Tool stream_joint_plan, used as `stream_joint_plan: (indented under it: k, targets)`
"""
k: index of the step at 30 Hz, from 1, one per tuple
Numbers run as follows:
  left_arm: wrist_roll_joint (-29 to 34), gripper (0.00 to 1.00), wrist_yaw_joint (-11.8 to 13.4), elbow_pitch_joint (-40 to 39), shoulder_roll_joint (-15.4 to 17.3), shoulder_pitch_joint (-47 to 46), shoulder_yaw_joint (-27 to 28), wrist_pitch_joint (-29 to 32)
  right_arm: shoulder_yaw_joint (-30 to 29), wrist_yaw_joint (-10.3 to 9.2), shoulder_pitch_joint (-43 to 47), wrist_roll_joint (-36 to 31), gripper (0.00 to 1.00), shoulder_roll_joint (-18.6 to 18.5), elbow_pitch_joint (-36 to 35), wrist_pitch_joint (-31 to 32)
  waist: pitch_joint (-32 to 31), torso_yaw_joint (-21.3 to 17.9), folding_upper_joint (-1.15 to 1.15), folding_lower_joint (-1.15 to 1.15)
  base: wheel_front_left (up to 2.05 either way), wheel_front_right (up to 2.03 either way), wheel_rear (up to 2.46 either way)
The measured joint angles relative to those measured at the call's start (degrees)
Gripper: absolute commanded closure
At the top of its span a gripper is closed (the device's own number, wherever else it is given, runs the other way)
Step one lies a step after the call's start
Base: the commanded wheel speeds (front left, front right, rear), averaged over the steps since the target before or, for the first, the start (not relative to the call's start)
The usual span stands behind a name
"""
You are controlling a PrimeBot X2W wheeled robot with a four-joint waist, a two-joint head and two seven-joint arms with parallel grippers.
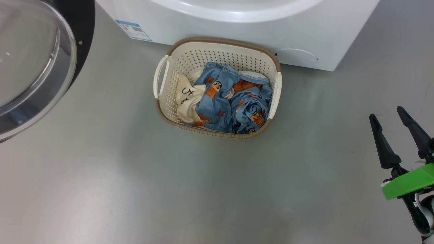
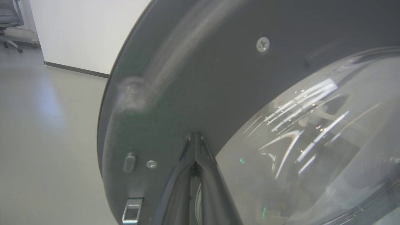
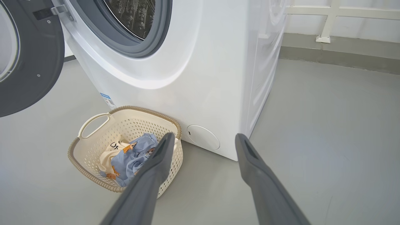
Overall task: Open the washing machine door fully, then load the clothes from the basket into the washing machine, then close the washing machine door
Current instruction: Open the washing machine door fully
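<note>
The washing machine (image 1: 237, 23) (image 3: 200, 72) stands at the top of the head view, its steel drum (image 3: 132, 15) exposed. The washing machine door (image 1: 30, 61) (image 3: 28, 56) is swung out to the left. In the left wrist view my left gripper (image 2: 196, 135) is shut, its tips against the door's dark inner rim (image 2: 218, 78) beside the glass bowl (image 2: 312, 140). The basket (image 1: 169, 88) (image 3: 93, 137) sits on the floor before the machine, holding the clothes (image 1: 234, 101) (image 3: 131, 156). My right gripper (image 1: 388, 113) (image 3: 203, 139) hangs open, to the right of the basket, holding nothing.
Grey floor (image 1: 135, 186) spreads all around the basket. A round white service cover (image 3: 203, 137) is low on the machine's front. A white wall (image 2: 84, 31) and an office chair (image 2: 11, 18) stand beyond the door; a white rail (image 3: 328, 18) runs along the wall to the right.
</note>
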Motion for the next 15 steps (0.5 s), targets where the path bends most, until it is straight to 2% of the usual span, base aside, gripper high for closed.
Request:
stream_joint_plan:
  k: [6, 15]
  targets:
    - [0.35, 1.00, -0.04, -0.98, -1.47, 0.15, -0.93, 0.01, -0.01, 0.00, 0.00, 0.00, 0.00, 0.32, 0.38, 0.01, -1.33, 0.26, 0.00, 0.00, 0.00, 0.00, 0.00]
    - [-3.47, 1.00, -0.04, -7.12, -5.58, 6.87, -6.97, 0.01, -0.05, 0.00, 0.30, 0.01, 0.00, 1.65, 0.86, 0.00, -5.27, 0.62, 0.00, 0.00, 0.00, 0.00, 0.00]
